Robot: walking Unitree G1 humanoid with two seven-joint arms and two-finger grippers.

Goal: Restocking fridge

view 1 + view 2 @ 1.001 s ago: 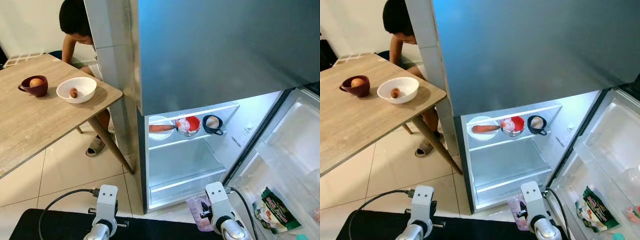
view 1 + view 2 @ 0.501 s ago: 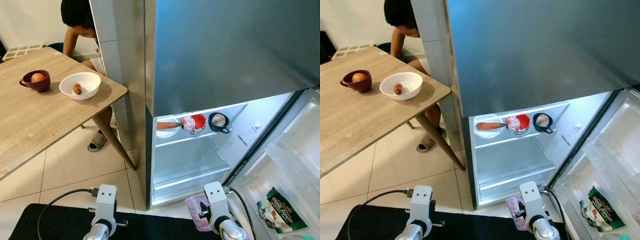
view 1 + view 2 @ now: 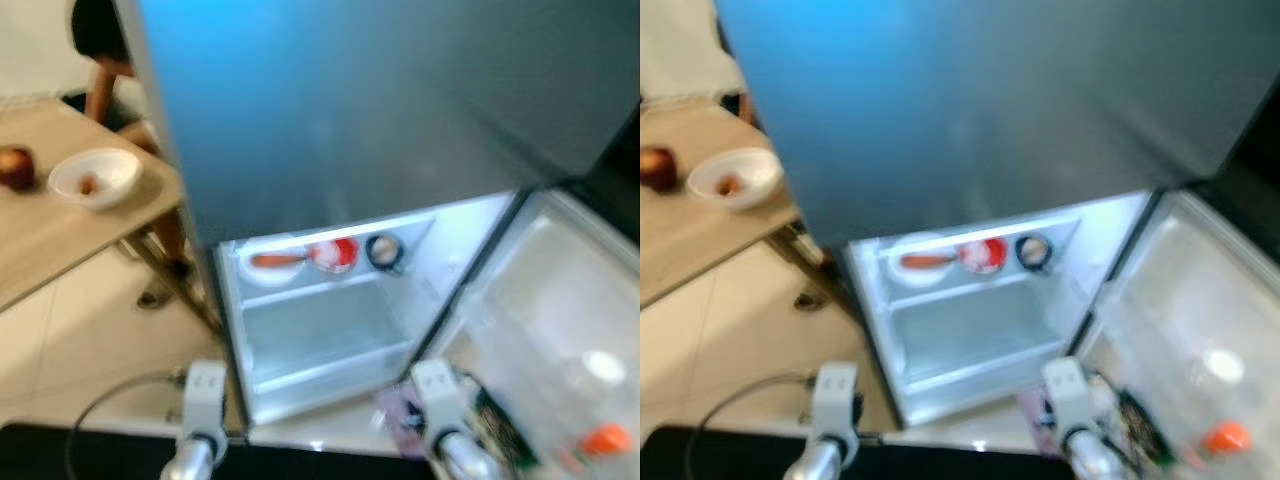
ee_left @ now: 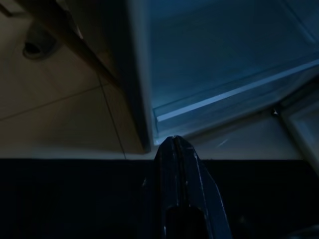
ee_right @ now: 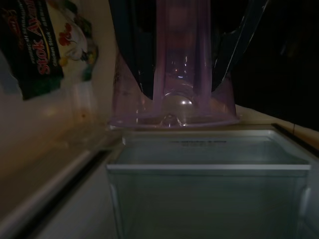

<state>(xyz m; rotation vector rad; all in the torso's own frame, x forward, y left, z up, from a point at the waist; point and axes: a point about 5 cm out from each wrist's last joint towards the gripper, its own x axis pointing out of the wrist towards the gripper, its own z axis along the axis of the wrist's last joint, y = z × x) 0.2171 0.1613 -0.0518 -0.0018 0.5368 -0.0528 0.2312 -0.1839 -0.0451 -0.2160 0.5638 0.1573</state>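
The fridge's lower compartment [image 3: 320,330] stands open and lit. Its top shelf carries a white plate [image 3: 265,262] with an orange item, a red bowl [image 3: 338,254] and a dark mug [image 3: 382,250]. My right gripper [image 5: 177,59] is shut on a clear purple plastic cup [image 5: 174,94], held low in front of the fridge's bottom edge [image 3: 405,420]. In the left wrist view my left gripper [image 4: 174,140] is shut with nothing in it, low by the fridge's front left corner. The head views are blurred.
The open fridge door [image 3: 560,330] stands at the right, with a green packet [image 5: 35,50] and an orange-capped item [image 3: 605,440] in its racks. A wooden table [image 3: 50,235] at the left holds a white bowl [image 3: 95,177] and a maroon cup [image 3: 15,167]. A person [image 3: 100,40] sits behind it.
The whole picture has shifted and blurred: the camera has swung right, toward the fridge. The purple cup stays in my right gripper. Both arms have moved a little.
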